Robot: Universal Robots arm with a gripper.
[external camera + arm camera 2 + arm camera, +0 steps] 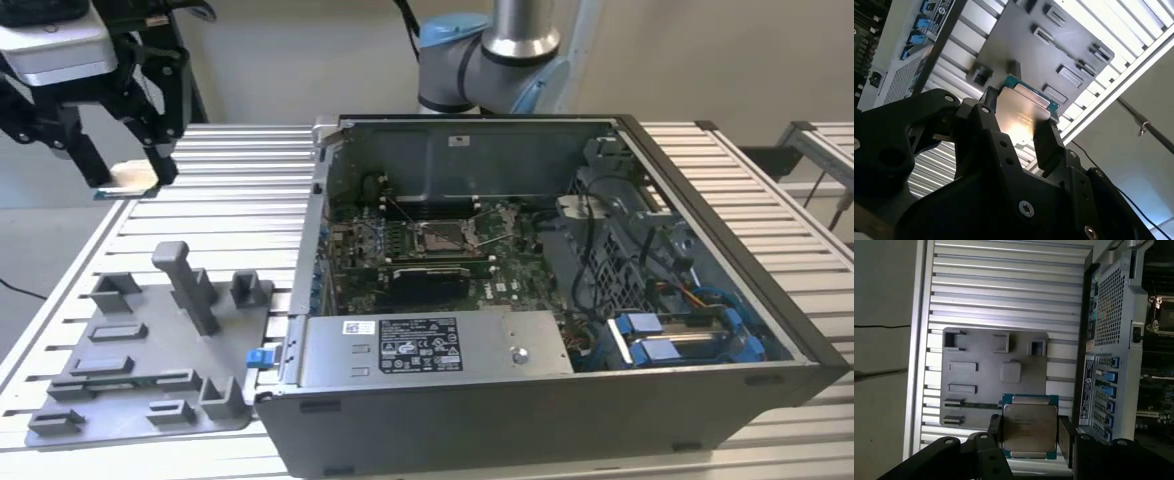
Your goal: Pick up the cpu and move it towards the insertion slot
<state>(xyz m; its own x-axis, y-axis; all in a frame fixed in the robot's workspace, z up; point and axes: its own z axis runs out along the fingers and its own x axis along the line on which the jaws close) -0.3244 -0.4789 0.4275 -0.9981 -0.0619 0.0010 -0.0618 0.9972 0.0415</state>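
My gripper (134,174) hangs high over the slatted table at the exterior view's far left, shut on the cpu (126,180). In both wrist views the cpu (1029,426) (1023,111) is a thin square chip with a pale metal top and green rim, clamped by its edges between the black fingers (1066,436) of the gripper (1030,434) (1019,122). The insertion slot (441,238), a silver-framed socket, lies on the green board inside the open computer case (747,250), well off to the exterior view's right of the gripper. Part of the slot (1159,315) also shows in the first wrist view.
Below the gripper a grey plastic tray (140,365) (989,375) (1044,55) with raised blocks and an upright post (187,285) rests on the table. The case's left wall (320,200) stands between the gripper and the board. The arm's base (487,60) rises behind the case.
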